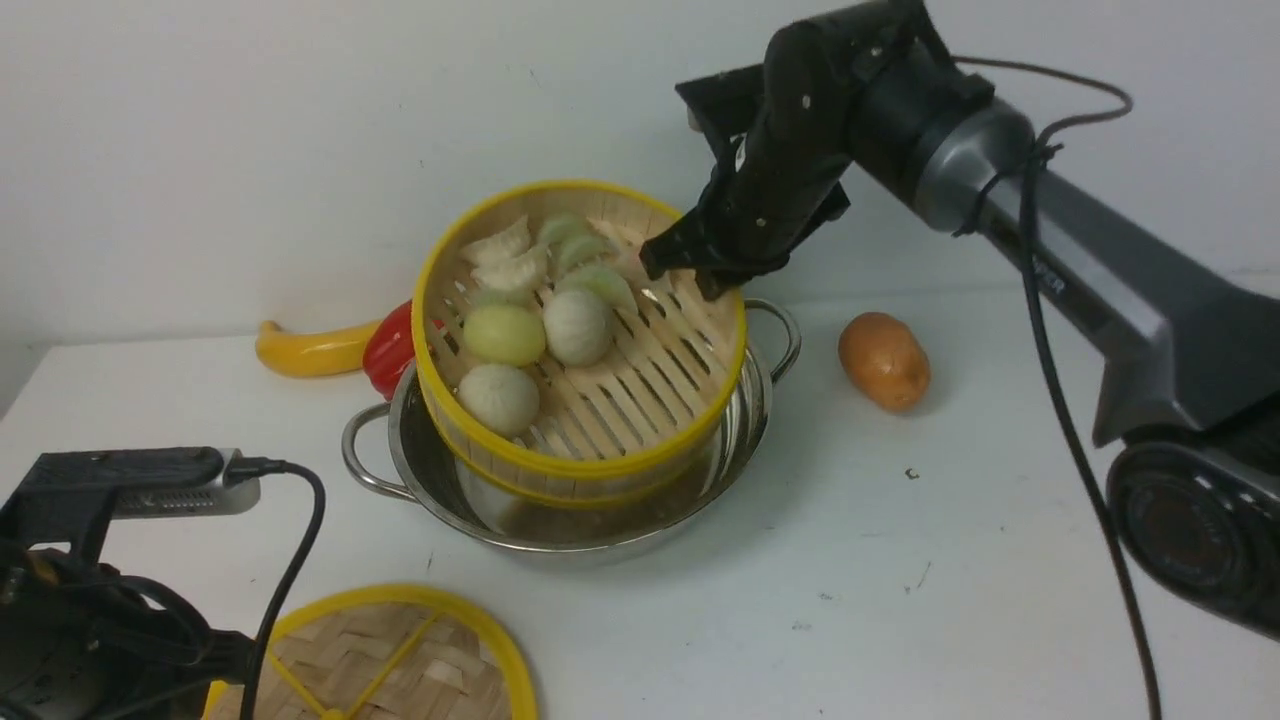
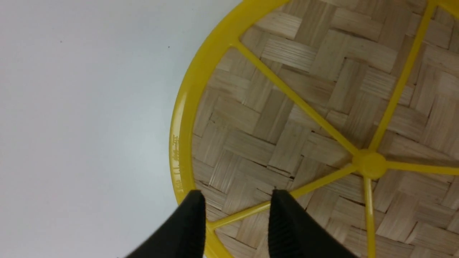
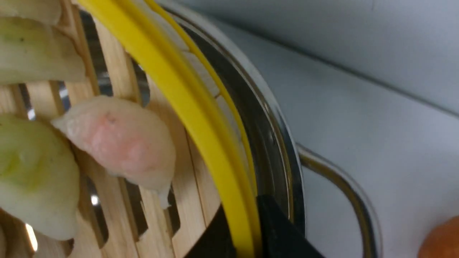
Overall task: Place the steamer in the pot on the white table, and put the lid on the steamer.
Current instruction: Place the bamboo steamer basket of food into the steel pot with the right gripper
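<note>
The steamer [image 1: 640, 400], a bamboo basket with a yellow rim, holds dumplings and round buns. It hangs tilted, with its near side down inside the steel pot [image 1: 600, 535] and its far right side raised. My right gripper [image 1: 690, 272] is shut on the steamer's far rim; in the right wrist view the gripper [image 3: 247, 229] pinches the yellow rim [image 3: 186, 104] just inside the pot's edge [image 3: 274, 139]. The lid [image 1: 400, 660] lies flat on the white table [image 1: 900, 580] at the front left. My left gripper [image 2: 238, 197] hangs open over the lid's edge [image 2: 287, 89], empty.
A brown potato [image 1: 884, 360] lies right of the pot. A yellow banana-shaped fruit [image 1: 305, 350] and a red pepper [image 1: 392, 350] lie behind the pot on the left. The pot's loop handles [image 1: 360, 455] stick out on both sides. A wall stands close behind.
</note>
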`<state>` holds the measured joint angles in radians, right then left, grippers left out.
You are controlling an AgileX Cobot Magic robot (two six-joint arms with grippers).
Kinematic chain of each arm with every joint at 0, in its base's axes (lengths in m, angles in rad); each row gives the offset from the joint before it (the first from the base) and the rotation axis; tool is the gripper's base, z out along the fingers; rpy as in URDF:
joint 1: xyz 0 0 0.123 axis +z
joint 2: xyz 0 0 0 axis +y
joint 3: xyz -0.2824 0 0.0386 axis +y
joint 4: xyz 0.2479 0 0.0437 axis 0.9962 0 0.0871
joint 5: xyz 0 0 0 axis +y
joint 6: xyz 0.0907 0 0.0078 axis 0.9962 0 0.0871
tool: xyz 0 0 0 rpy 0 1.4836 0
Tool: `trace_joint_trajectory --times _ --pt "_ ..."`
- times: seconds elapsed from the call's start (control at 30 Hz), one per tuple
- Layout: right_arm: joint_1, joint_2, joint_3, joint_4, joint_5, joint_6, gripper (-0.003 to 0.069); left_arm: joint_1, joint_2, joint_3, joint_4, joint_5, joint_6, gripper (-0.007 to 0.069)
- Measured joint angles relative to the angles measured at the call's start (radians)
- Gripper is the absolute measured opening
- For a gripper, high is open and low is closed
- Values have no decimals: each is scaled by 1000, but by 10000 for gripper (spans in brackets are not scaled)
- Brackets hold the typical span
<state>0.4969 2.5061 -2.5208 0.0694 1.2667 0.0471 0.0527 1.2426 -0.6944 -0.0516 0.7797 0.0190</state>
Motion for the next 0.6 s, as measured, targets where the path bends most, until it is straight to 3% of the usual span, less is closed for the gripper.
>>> trace_joint_trajectory --times 0.3,0.6 --pt "0 54 -1 1 2 -6 49 0 0 0 -83 -23 70 241" --pt "0 79 -1 15 -10 -13 55 0 31 0 -243 -32 222 241"
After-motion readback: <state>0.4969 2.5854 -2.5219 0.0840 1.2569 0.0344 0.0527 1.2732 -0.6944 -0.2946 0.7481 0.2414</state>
